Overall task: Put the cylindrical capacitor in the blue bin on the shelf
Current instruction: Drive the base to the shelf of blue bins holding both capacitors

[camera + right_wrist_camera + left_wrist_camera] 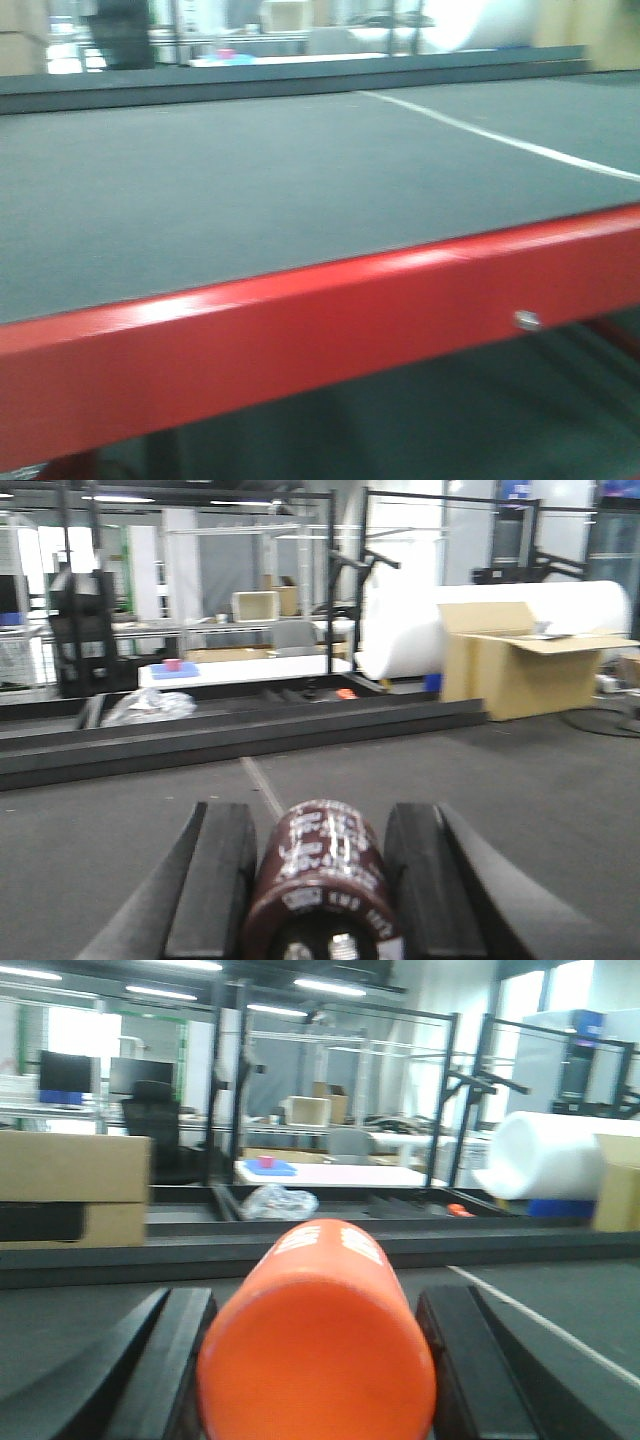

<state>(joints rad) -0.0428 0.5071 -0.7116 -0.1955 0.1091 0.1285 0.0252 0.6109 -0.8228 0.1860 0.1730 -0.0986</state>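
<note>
My right gripper (320,815) is shut on the cylindrical capacitor (322,865), a dark brown can with white print and screw terminals on its near end. It lies lengthwise between the black fingers (215,880). My left gripper (315,1300) is shut on an orange cylinder (318,1350) with white lettering, which fills the gap between its black fingers (165,1350). Both grippers hover low over a grey mat (250,190). No gripper shows in the front view. The blue bin and the shelf are out of view.
A red-framed table (300,330) carries the grey mat, crossed by a white line (500,140). A dark raised rail (250,735) runs along the mat's far edge. Beyond it are cardboard boxes (520,660), a white roll (545,1155), black racks and desks.
</note>
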